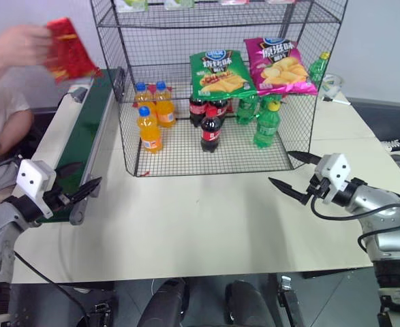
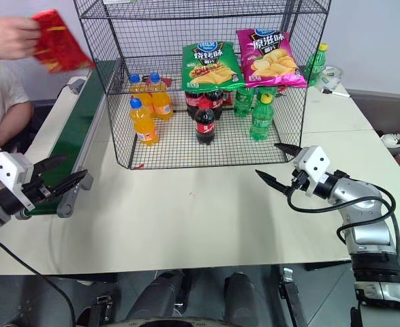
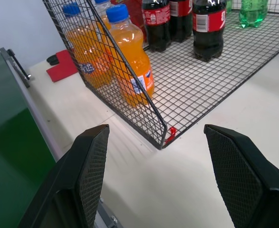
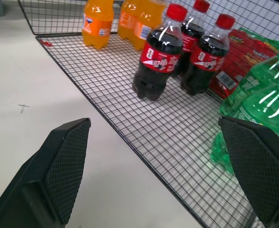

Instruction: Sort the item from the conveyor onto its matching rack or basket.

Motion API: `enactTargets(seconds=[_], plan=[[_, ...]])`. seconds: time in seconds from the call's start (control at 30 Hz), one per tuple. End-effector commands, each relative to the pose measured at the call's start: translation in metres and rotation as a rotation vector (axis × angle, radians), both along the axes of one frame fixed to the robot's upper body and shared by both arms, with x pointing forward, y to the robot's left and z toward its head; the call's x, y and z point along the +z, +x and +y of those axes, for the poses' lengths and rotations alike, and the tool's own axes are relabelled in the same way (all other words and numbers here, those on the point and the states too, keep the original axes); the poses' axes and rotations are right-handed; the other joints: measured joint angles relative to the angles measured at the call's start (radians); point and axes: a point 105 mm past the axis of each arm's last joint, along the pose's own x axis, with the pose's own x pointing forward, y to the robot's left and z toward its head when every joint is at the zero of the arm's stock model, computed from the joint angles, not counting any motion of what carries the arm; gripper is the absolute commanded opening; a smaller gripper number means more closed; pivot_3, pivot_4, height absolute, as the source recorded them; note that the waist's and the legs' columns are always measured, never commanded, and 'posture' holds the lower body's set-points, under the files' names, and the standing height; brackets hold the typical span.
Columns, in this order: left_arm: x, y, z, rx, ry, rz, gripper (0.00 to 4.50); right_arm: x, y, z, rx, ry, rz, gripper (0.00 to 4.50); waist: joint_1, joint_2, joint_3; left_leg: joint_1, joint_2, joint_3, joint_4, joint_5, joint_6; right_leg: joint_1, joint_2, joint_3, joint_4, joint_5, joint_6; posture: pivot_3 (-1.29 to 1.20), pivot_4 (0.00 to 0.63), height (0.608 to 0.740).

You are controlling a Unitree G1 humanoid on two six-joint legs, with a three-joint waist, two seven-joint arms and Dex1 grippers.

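Observation:
A person's hand holds the item, a red crisp bag, in the air above the far part of the conveyor, a dark green belt along the table's left side. My left gripper hovers open and empty by the belt's near end. The rack, a tall black wire cage, stands at the middle back. My right gripper is open and empty over the table, just off the rack's front right corner, pointing towards it.
On the rack's floor stand orange bottles, cola bottles and green bottles. A green crisp bag and a magenta one lie on the tier above. Bare table spreads in front of the rack.

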Motion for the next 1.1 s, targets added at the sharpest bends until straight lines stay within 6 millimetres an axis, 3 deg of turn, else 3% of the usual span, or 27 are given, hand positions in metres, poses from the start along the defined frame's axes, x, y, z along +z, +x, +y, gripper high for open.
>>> enactTargets(seconds=[0.03, 0.77, 0.87, 1.0, 1.1], plan=[[0.014, 0.000, 0.002, 0.022, 0.041, -0.067, 3.33, 0.016, 0.000, 0.005, 0.016, -0.013, -0.059, 4.50, 0.000, 0.000, 0.000, 0.000, 0.000, 0.000, 0.000, 0.000, 0.000, 0.000, 0.000, 0.000, 0.000, 0.000, 0.000, 0.00, 0.150, 0.740], [0.012, -0.013, 0.002, 0.045, 0.050, -0.090, 3.33, 0.029, -0.003, 0.022, 0.094, 0.034, -0.080, 4.50, -0.001, 0.000, 0.000, 0.000, 0.000, 0.000, -0.001, 0.000, 0.000, 0.000, 0.000, 0.000, 0.000, 0.000, 0.000, 0.00, 0.150, 0.740], [0.013, -0.018, 0.004, 0.067, 0.087, -0.115, 3.33, 0.029, -0.011, 0.030, 0.167, 0.066, -0.048, 4.50, 0.000, 0.000, 0.000, 0.000, 0.000, 0.000, -0.001, 0.000, 0.000, 0.000, 0.000, 0.000, 0.000, 0.000, 0.000, 0.00, 0.150, 0.740], [0.012, -0.025, 0.022, 0.182, 0.194, -0.171, 3.33, 0.023, -0.041, 0.056, 0.368, 0.132, 0.094, 4.50, 0.000, 0.000, 0.000, 0.000, 0.001, 0.000, -0.002, -0.001, -0.002, 0.000, 0.000, 0.000, -0.001, 0.000, 0.000, 0.00, 0.150, 0.740], [0.011, -0.031, 0.027, 0.220, 0.239, -0.205, 3.33, 0.018, -0.051, 0.068, 0.438, 0.144, 0.165, 4.50, 0.001, 0.000, 0.000, -0.001, 0.001, 0.000, -0.002, -0.001, -0.002, 0.000, 0.000, 0.000, -0.001, 0.000, -0.001, 0.00, 0.150, 0.740]])
